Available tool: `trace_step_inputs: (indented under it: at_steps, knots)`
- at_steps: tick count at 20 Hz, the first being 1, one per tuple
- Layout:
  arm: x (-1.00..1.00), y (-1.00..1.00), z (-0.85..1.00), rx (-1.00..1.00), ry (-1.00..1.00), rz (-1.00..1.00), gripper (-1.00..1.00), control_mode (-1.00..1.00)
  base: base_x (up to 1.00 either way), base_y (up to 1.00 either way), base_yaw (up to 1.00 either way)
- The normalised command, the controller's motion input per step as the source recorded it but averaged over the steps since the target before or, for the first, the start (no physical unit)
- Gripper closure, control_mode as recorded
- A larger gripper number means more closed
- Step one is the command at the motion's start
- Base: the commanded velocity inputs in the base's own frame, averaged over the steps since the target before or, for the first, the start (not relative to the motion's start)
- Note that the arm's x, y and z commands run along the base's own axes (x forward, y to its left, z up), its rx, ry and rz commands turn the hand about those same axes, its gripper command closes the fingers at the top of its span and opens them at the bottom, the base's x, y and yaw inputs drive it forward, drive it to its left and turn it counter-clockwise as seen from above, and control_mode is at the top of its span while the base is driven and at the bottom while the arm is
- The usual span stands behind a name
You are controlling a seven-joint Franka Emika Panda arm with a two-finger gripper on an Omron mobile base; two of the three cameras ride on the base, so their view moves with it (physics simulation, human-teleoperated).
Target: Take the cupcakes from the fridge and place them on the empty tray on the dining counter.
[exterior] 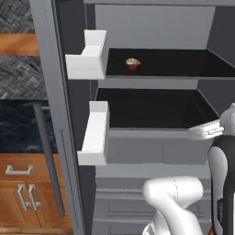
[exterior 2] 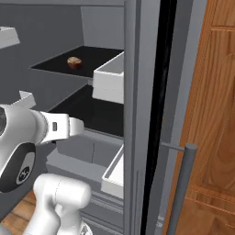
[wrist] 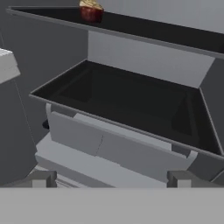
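Observation:
The fridge [exterior: 50, 92] stands open in front of me. One cupcake [exterior: 133, 64] [exterior 2: 74, 62] [wrist: 91, 11], cream-topped in a dark red wrapper, sits on the upper black shelf [exterior: 183, 64], left of its middle. The lower black shelf [wrist: 131, 100] is bare. My gripper [wrist: 111, 178] is open with nothing between its fingertips [wrist: 41, 178]. It is in front of the fridge drawers, well below the cupcake and apart from it. The second cupcake, the tray and the dining counter are out of view.
White door bins [exterior: 87, 59] [exterior: 94, 137] jut from the left door, and others [exterior 2: 110, 82] [exterior 2: 114, 176] from the right door. Grey drawers [wrist: 78, 133] lie under the lower shelf. Long bar handles [exterior: 48, 156] [exterior 2: 183, 183] flank the opening. Wooden base cabinets [exterior: 18, 193] stand at left.

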Motion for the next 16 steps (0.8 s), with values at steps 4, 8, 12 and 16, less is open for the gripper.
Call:
trace_step_inputs:
  at_steps: [4, 8, 12, 16]
  knots:
    - [0.0, 0.0, 0.0, 0.0, 0.0, 0.0, -1.0, 1.0, 1.0, -0.13, 0.01]
    - [0.0, 0.0, 0.0, 0.0, 0.0, 0.0, -1.0, 1.0, 1.0, 0.02, -0.02]
    - [0.0, 0.0, 0.0, 0.0, 0.0, 0.0, -1.0, 1.0, 0.87, 0.18, -0.07]
    - [0.25, 0.05, 0.0, 0.0, 0.0, -0.01, -1.0, -1.0, 0.59, 0.1, -0.04]
